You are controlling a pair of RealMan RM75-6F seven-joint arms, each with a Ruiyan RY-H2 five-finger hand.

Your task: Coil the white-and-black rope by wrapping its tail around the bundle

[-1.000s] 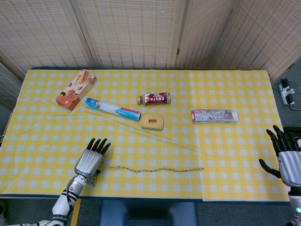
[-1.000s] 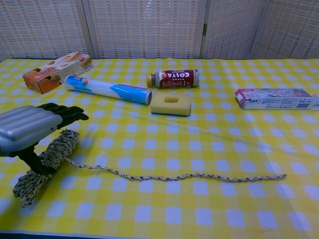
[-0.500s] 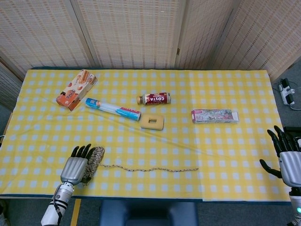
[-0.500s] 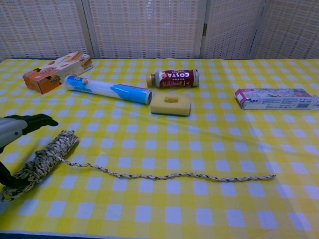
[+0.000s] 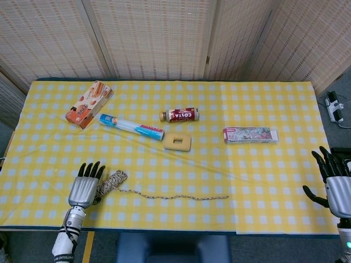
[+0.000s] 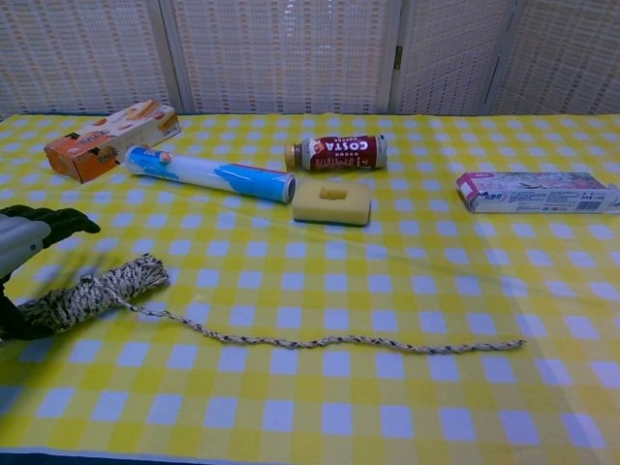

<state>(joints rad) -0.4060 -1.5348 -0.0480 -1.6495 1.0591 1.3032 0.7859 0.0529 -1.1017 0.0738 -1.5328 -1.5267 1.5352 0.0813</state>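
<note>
The white-and-black rope lies near the table's front edge. Its thick bundle (image 5: 111, 181) (image 6: 99, 290) points up and to the right. The thin tail (image 5: 175, 196) (image 6: 329, 341) trails right across the yellow checked cloth to a loose end (image 5: 226, 197) (image 6: 520, 342). My left hand (image 5: 84, 188) (image 6: 27, 242) is at the bundle's left end, fingers stretched forward. In the chest view its dark thumb lies against the bundle's near end. My right hand (image 5: 335, 187) hangs off the table's right edge, fingers spread and empty, far from the rope.
Behind the rope lie an orange cracker box (image 5: 89, 103) (image 6: 111, 139), a blue-and-white tube (image 5: 131, 127) (image 6: 208, 174), a Costa bottle (image 5: 180, 115) (image 6: 339, 153), a yellow sponge (image 5: 177, 141) (image 6: 331, 203) and a pink flat box (image 5: 249, 135) (image 6: 538, 192).
My left hand has moved left, dragging the bundle with it; the bundle has swung toward lying across, and the tail's loose end has slid left. The right hand has barely moved.
</note>
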